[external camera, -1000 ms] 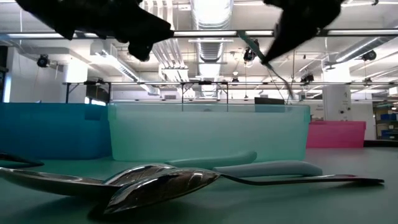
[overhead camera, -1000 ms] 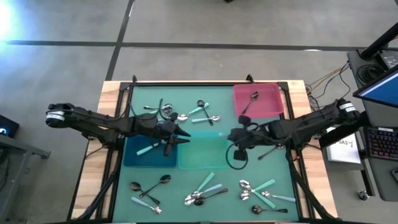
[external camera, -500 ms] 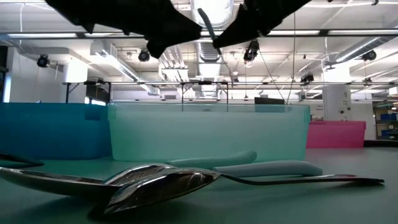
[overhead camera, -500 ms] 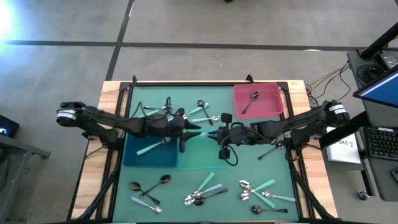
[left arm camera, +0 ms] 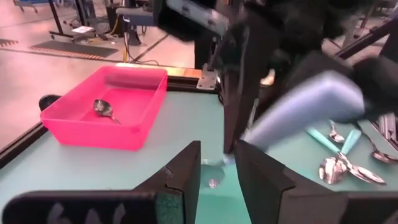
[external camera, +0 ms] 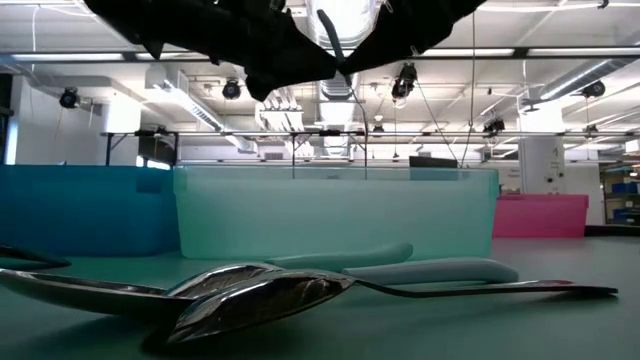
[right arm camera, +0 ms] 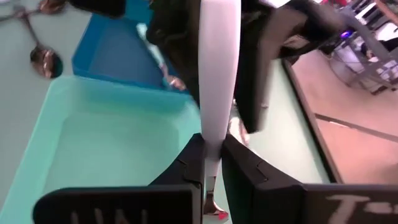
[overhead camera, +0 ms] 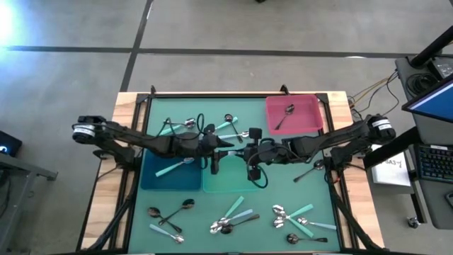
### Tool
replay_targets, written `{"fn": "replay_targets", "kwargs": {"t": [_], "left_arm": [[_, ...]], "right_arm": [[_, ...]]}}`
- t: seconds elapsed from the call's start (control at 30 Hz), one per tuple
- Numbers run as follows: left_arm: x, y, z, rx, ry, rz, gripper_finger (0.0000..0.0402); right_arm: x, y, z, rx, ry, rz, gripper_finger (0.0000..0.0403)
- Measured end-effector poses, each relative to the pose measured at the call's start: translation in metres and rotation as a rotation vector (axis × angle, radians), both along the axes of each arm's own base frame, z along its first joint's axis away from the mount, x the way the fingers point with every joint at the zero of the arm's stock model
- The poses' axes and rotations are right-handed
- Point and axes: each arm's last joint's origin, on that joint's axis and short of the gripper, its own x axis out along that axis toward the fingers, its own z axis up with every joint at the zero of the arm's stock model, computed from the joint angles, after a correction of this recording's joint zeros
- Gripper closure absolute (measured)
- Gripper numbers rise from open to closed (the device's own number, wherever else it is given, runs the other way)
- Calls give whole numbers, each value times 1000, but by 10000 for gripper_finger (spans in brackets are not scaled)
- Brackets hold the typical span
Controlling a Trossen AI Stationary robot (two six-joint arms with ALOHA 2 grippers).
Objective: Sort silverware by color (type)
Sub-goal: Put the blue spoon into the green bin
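Over the green table [overhead camera: 134, 219] our right gripper [overhead camera: 239, 151], clamped on a pale-blue-handled spoon [right arm camera: 217, 74], meets our half-parted left gripper [overhead camera: 221, 145]; next, a handover or drop into the teal bin [overhead camera: 233, 183].

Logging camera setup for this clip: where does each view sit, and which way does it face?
High view: overhead, straight down on both arms meeting above the teal bin.
Low view: table height, across silver spoons toward the bins; arms overhead.
Left wrist view: past the left pincer toward the pink bin.
Right wrist view: past the right pincer, shut on a pale-blue-handled spoon.
Shared: the pink bin appears in high and left wrist views.
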Motion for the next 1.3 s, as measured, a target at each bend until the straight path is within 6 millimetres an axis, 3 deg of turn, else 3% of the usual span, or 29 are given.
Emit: {"fn": "replay_targets", "kwargs": {"t": [0.27, 0.77, 1.13, 1.3], "left_arm": [[-5, -3, 2, -47, 35, -57, 308], [-3, -2, 13, 23, -65, -34, 232], [1, -3, 17, 9, -146, -38, 251], [1, -3, 18, 6, -164, -38, 292]], "right_arm": [[-3, -2, 6, 2, -20, -13, 382], [-2, -2, 5, 35, -17, -20, 382], [-1, -2, 4, 37, -20, -18, 382], [0, -2, 2, 35, -13, -19, 382]]}}
